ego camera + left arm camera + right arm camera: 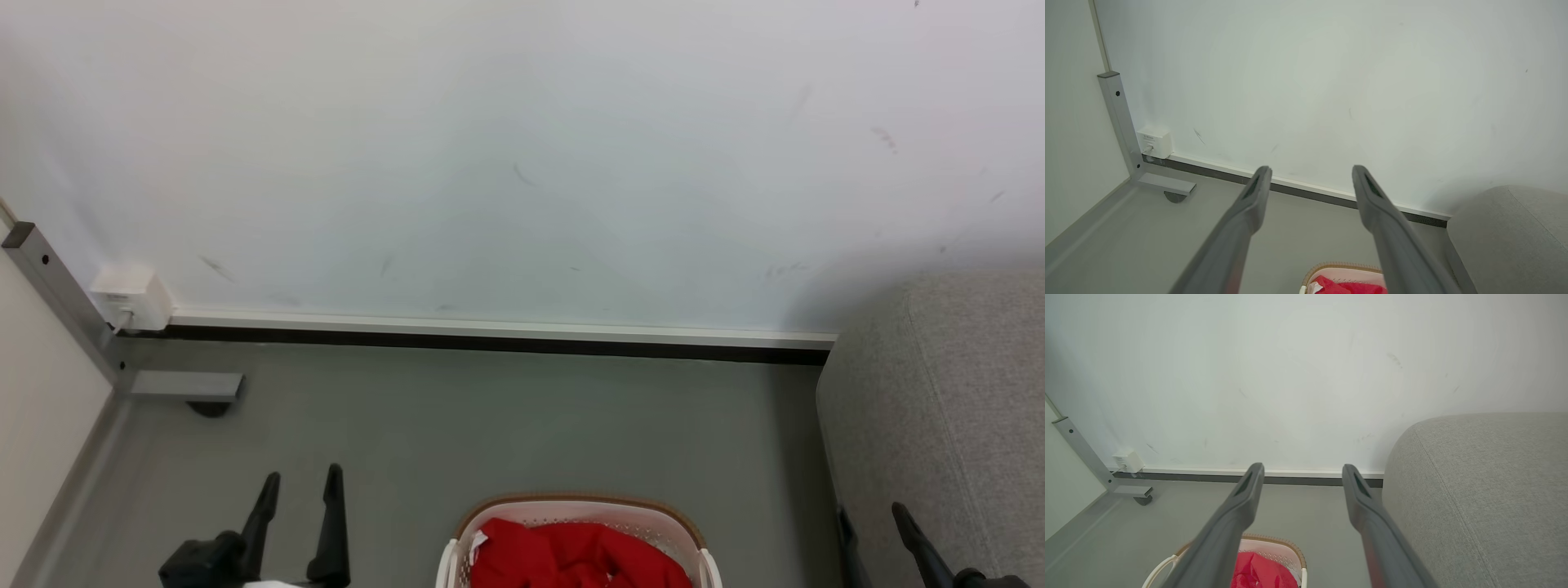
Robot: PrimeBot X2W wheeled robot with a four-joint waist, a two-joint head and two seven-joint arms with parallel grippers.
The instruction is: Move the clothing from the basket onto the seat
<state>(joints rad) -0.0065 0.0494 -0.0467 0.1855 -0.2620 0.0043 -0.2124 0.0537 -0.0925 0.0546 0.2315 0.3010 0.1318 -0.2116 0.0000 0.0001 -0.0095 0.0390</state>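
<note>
The red clothing (571, 555) lies bunched inside the white basket (645, 518) with a tan rim, on the floor at the bottom middle of the head view. The grey seat (947, 408) stands to its right. My left gripper (300, 488) is open at the lower left, well left of the basket, with nothing between its fingers. My right gripper (873, 516) is open at the lower right, in front of the seat's side. In the left wrist view the gripper (1310, 172) points at the wall, with the clothing (1347, 288) and basket (1347, 270) below. The right wrist view shows its gripper (1302, 470), the clothing (1261, 573), basket (1274, 544) and seat (1486, 490).
A white wall (522, 163) with a dark skirting strip (490, 339) closes the far side. At the left stand a grey metal frame post (49, 278), its foot with a caster (208, 404), and a white wall box (131, 294). Grey floor (490, 425) lies between basket and wall.
</note>
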